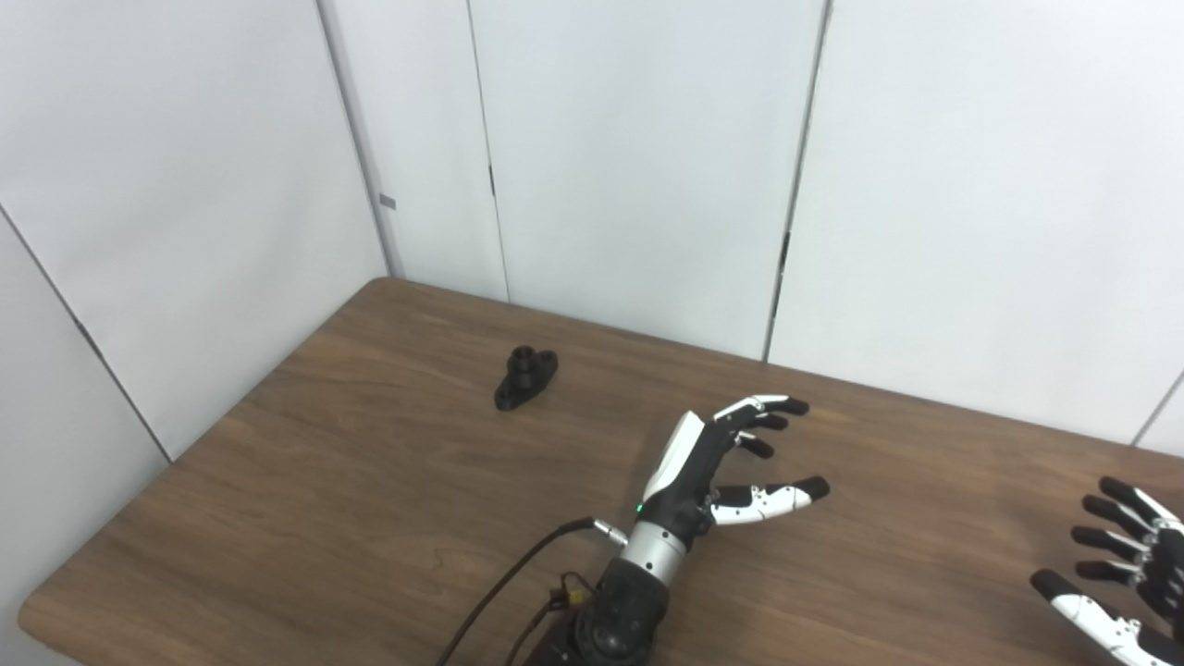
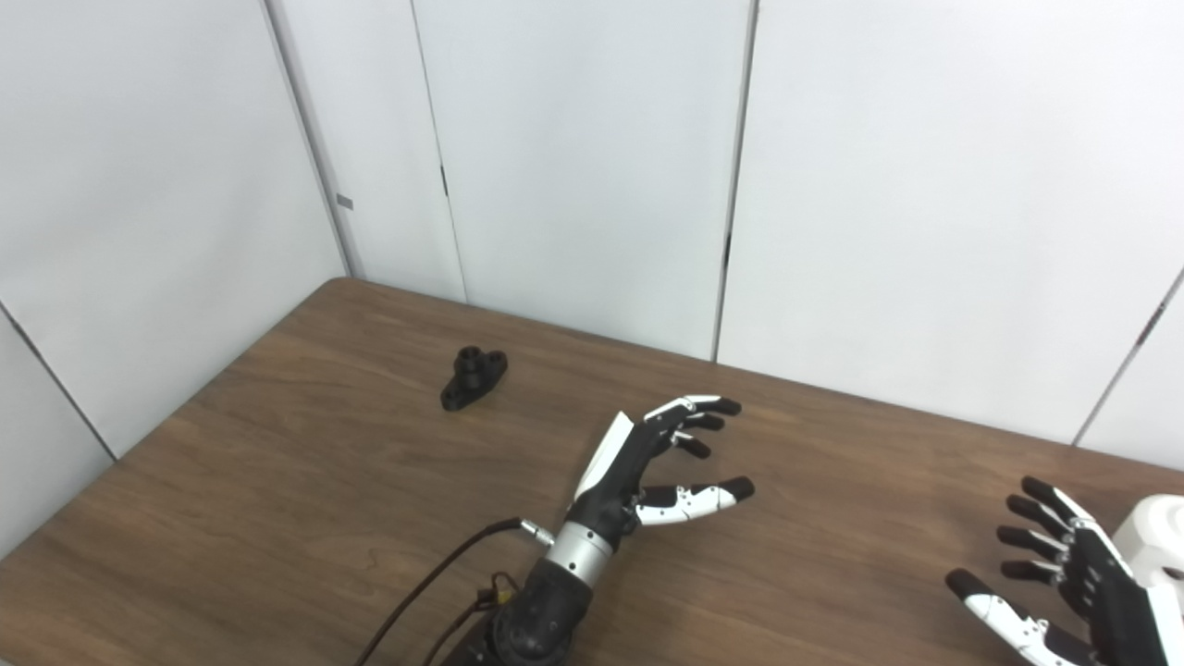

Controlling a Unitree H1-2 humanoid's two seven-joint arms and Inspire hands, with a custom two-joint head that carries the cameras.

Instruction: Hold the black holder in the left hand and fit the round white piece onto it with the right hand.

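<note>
Black holder (image 1: 525, 376): lies alone on the brown table (image 1: 324, 481), left of frame centre, well apart from both hands.
Left hand (image 1: 708, 462): lower centre, above the tabletop, fingers spread, holding nothing.
Right hand (image 2: 1078, 578): lower right corner, fingers apart, empty.
Backdrop: white wall panels (image 1: 638, 157).

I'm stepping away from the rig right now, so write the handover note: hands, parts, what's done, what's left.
Left robot hand: open, holding nothing, above the table mid-way.
Right robot hand: open, empty, at the right edge.
Black holder: lying on the table, far left of both hands, untouched.
Round white piece: partly in view at the right edge, by the right hand.
Done: nothing yet.
Left: grasp the holder with the left hand, pick the white piece with the right, fit it on.
</note>
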